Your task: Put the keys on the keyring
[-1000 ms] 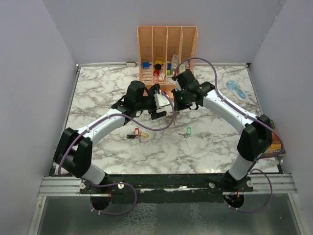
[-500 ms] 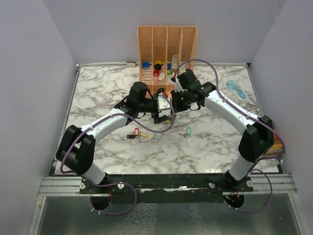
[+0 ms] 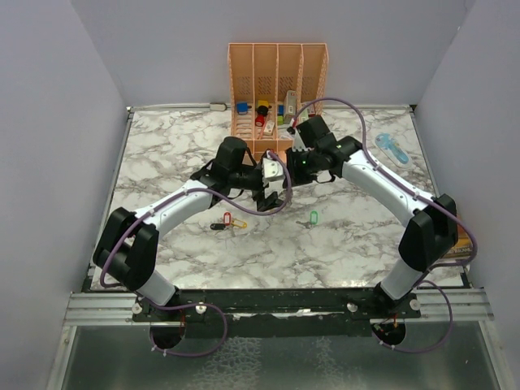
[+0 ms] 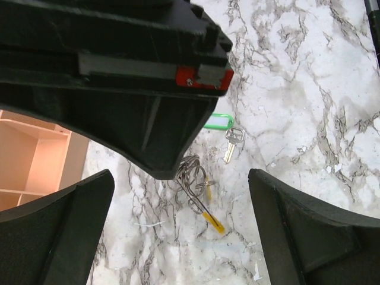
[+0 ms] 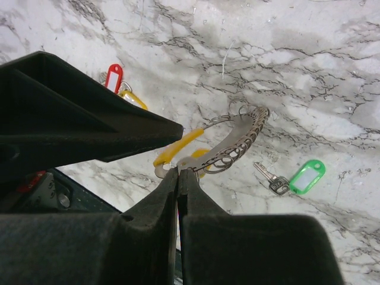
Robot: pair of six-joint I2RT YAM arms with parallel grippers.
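Right pincer (image 5: pixel 178 173) is pressed together on the keyring (image 5: pixel 237 141), nipping it where the silvery beaded chain meets the yellow band. The loop hangs in the air above the surface (image 3: pixel 162 162) and does not touch it. Left pincer (image 4: pixel 181 231) stands spread wide just beside it, facing the dangling loop and gripping nothing.

The keyring looks light and limp. The chain part will likely sag and swing with any move, while the yellow band seems a little stiffer. A second hold on the band, close to the pinch, should steady it best.

Below, the green-tagged key (image 5: pixel 300 177) lies flat on the surface, apart from the loop. The red-tagged key (image 5: pixel 113 77) and the yellow-tagged key (image 5: pixel 133 98) lie together, well away from the green one. These keys are probably thin, light and apt to skid on the hard top. The plastic tag offers the thicker, softer place to take hold. An orange rack (image 3: pixel 278 81) stands at the far edge.
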